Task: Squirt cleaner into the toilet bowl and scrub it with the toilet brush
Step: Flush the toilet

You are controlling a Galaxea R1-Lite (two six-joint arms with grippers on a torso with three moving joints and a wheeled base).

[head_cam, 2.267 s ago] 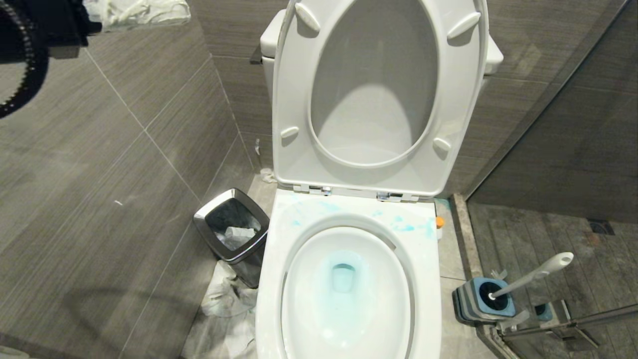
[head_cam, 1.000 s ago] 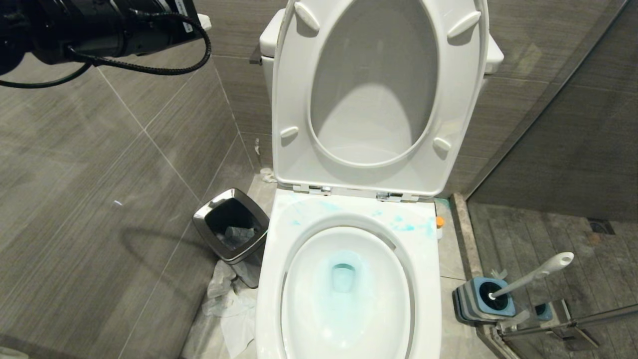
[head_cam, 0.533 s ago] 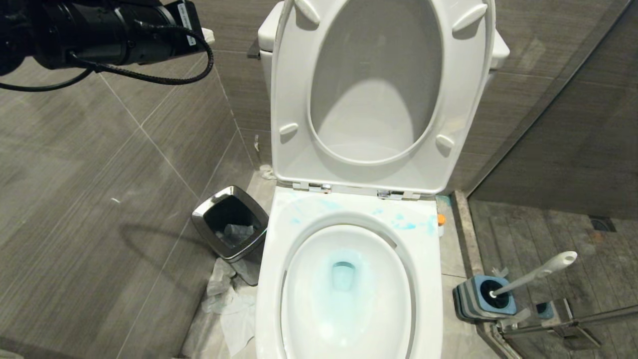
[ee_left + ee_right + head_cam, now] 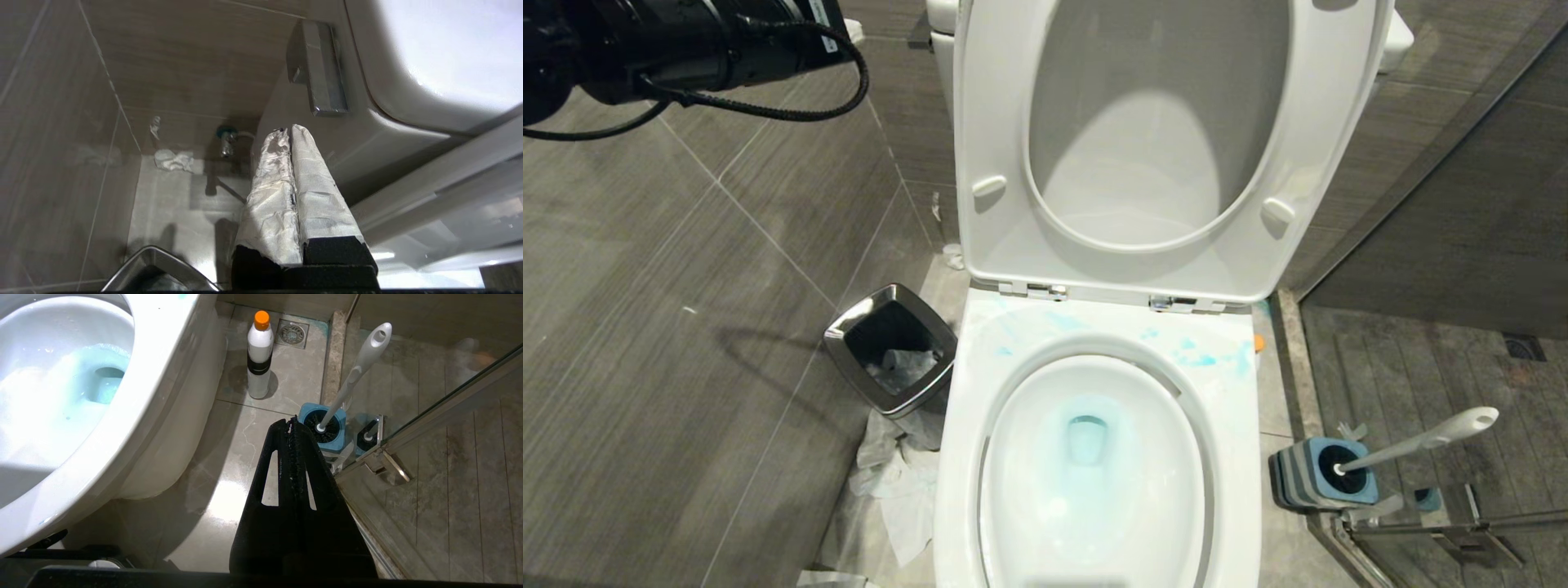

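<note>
The toilet bowl [image 4: 1021,465] stands in the middle with seat and lid raised, pale blue water at its bottom and blue smears on the rim behind. To its right the toilet brush [image 4: 1421,441] leans in its blue-and-grey holder [image 4: 1303,482]. The cleaner [image 4: 260,355] stands upright on the floor beside the bowl; from the head only its orange cap [image 4: 1259,343] shows. My left gripper [image 4: 288,130], with white-wrapped fingers, is shut and empty beside the tank, below the flush lever [image 4: 322,73]. My right gripper [image 4: 291,421] is shut and empty, low beside the bowl, near the holder [image 4: 325,428].
A steel-rimmed trash bin [image 4: 890,347] stands left of the bowl with crumpled paper [image 4: 894,482] on the floor by it. A glass shower door with a metal frame [image 4: 1437,527] runs close to the right of the brush holder. My left arm [image 4: 686,41] reaches across the upper left.
The whole head view has shifted, so the toilet sits larger and its lid higher in the picture. My left arm came into the upper left earlier and is still moving.
</note>
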